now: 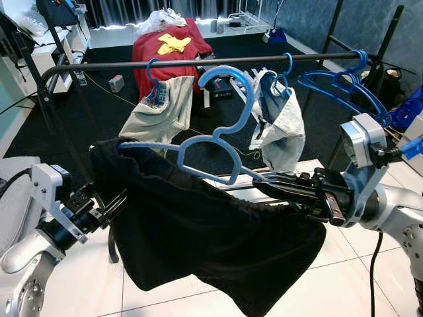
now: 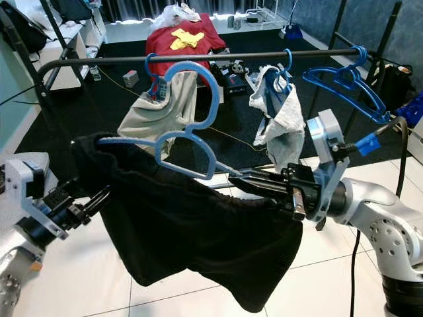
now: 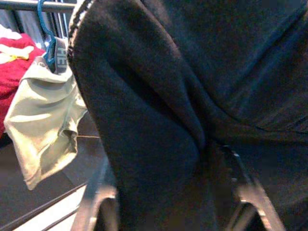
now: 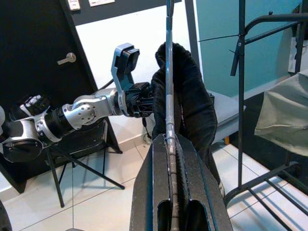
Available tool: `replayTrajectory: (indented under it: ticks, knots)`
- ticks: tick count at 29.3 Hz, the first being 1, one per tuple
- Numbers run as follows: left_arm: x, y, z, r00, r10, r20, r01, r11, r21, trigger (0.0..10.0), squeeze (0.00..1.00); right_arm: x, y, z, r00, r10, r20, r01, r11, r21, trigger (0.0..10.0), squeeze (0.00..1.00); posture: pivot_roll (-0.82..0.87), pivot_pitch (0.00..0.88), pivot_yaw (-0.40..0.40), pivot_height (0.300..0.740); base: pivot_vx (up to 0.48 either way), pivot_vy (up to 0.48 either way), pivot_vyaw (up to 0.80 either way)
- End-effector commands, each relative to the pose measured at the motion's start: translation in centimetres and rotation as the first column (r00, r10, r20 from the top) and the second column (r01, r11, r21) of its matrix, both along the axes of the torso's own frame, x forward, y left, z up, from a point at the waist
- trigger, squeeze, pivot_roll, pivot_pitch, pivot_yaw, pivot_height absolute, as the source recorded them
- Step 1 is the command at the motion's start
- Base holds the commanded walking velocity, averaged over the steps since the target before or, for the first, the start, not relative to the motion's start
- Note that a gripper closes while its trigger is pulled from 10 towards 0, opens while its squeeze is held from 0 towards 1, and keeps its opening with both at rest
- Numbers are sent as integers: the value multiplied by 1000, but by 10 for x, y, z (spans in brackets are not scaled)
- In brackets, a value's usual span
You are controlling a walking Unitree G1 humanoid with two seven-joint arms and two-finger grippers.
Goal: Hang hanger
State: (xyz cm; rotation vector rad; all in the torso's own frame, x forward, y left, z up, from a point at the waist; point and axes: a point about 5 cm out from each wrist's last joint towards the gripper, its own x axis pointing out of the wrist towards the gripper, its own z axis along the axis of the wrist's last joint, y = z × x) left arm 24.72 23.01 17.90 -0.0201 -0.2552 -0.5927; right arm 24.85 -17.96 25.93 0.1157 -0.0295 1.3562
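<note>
Tiles (image 1: 79, 277), white, dark rug (image 1: 99, 112) beyond | right gripper (image 1: 264, 177) jaws clamp blue hanger (image 1: 218, 135) | left gripper (image 1: 117, 201) jaws open at black garment (image 1: 211, 238)

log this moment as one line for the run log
step: hang hanger | right gripper: shut on blue hanger | left gripper: open at black garment | rail: hook not on yet

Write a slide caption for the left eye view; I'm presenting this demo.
The right gripper holds up a blue hanger carrying black garment toward the rail.
</note>
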Motion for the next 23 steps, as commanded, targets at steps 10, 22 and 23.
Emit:
replayTrajectory:
  ticks: [10,22,23]
  knots:
    - [1,-6,-4,999,-32,-21,32,999,-11,0,0,-7,5,15,996,60,61,-63,997,49,0,0,-88,59,41,740,0,0,0]
    - [17,46,6,926,377,23,-378,925,30,0,0,-3,2,9,999,17,47,-18,1000,7,0,0,-89,62,44,740,0,0,0]
    - [19,69,11,856,516,26,-517,856,15,0,0,-3,1,6,999,5,39,-5,1000,-11,0,0,-90,62,46,740,0,0,0]
